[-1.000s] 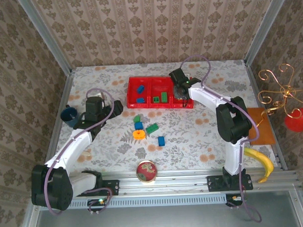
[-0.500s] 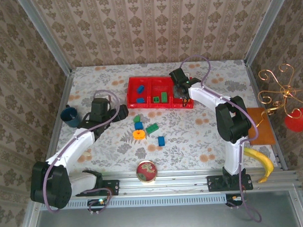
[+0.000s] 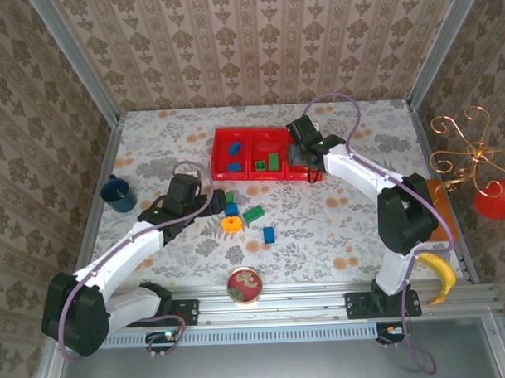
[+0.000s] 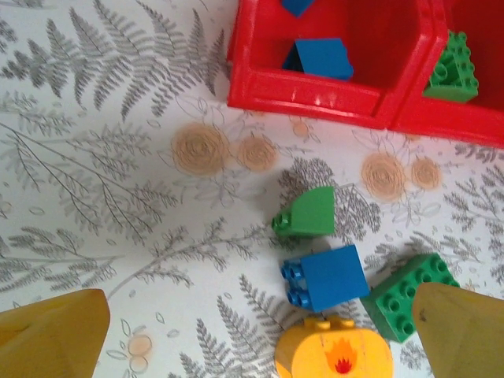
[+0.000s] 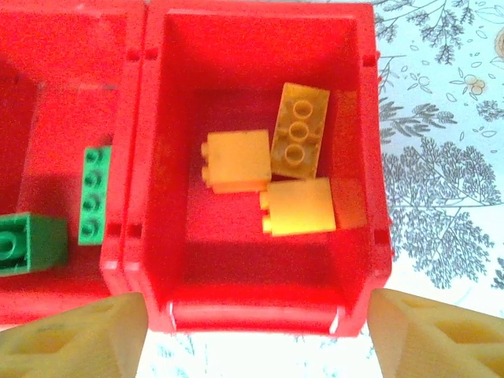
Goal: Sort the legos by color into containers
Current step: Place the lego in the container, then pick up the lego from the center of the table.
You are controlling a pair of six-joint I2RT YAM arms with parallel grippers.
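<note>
The red three-compartment tray [image 3: 244,176] stands at the back. Its left part holds blue legos [image 4: 319,57], the middle part green ones [image 5: 94,194], and the right part three orange ones [image 5: 299,206]. My right gripper [image 3: 305,161] [image 5: 256,327] hangs open over the near wall of the right compartment [image 5: 370,157], holding nothing. On the table lie a green lego [image 4: 307,214], a blue one [image 4: 327,277], an orange one [image 4: 335,354] and another green one [image 4: 405,295]. My left gripper [image 3: 205,199] [image 4: 260,315] is open just left of them. One more blue lego [image 3: 269,235] lies nearer.
A dark blue cup [image 3: 117,192] stands at the left. A small round dish [image 3: 244,285] sits near the front rail, and a banana [image 3: 438,275] lies at the front right. A wire ornament with a red ball [image 3: 495,199] hangs beyond the right edge.
My right gripper has opened over the tray's right compartment. My left arm has swung right, away from the blue cup and up to the loose legos.
</note>
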